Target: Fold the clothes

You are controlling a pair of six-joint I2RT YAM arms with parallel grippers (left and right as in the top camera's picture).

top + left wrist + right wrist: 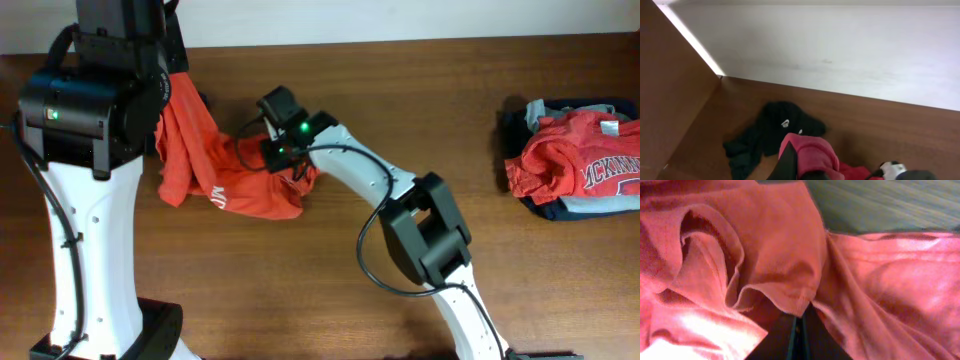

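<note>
Far left: left gripper (796, 162) pinched shut on a raised bunch of orange-red T-shirt (215, 165) — cloth running down-right along the table (420, 90) to the right gripper (799, 327), clamped shut on its hem — both ends held.

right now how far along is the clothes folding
Done: a stack of clothes sits at the far right, seemingly folded. In hand: both the left gripper and right gripper are shut on the crumpled orange-red T-shirt, not yet folded. Left: that shirt, plus a black garment lying bunched.
</note>
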